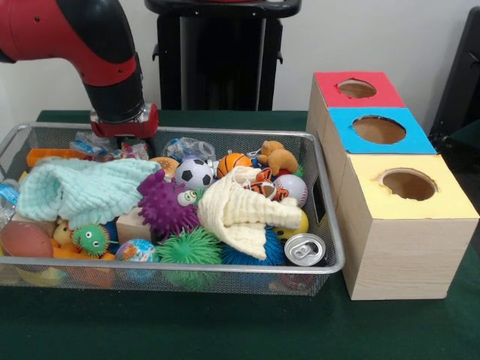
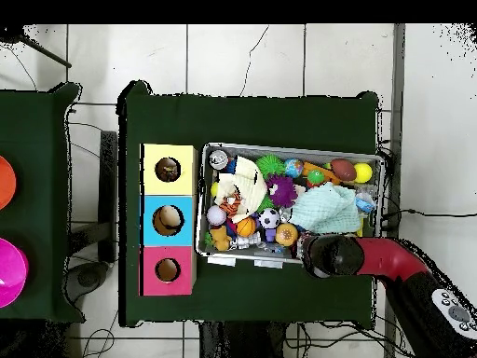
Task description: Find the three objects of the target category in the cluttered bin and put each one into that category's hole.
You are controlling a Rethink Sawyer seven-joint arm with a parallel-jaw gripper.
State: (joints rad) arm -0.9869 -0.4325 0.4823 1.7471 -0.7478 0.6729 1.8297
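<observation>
From my seat I see the arm (image 1: pixel 90 45) hanging over the far left part of the wire bin (image 1: pixel 330 225); its wrist sits just inside the bin's back rim, and the jaws are hidden below it in both views, so I cannot tell whether they are open or closed, or whether they hold anything.

The bin rests on the green worktop (image 1: pixel 225 330) and is crammed; a pale mint cloth (image 1: pixel 82 191) lies over the left half, a cream cloth (image 1: pixel 240 214) is draped near the middle, and a purple spiky toy (image 1: pixel 161 206) sits between them. Balls lie among the clutter: a soccer ball (image 1: pixel 195 172) beside a small basketball (image 1: pixel 232 163), a baseball (image 1: pixel 291 189) further right, a green spiky ball (image 1: pixel 187 247) against the front wall. A silver can (image 1: pixel 305 249) is in the front right corner; a brown plush animal (image 1: pixel 277 157) lies near the back rim.

Just beside the bin on its right stands a row of three wooden boxes, touching one another (each with a round hole on top); the yellow-topped box (image 1: pixel 442 202) is nearest the camera, the blue-topped box (image 1: pixel 341 127) is in the middle, the red-topped box (image 1: pixel 330 82) is farthest.

In the overhead view the arm (image 2: pixel 373 258) reaches in toward the bin's edge (image 2: pixel 279 147) nearest the robot.
</observation>
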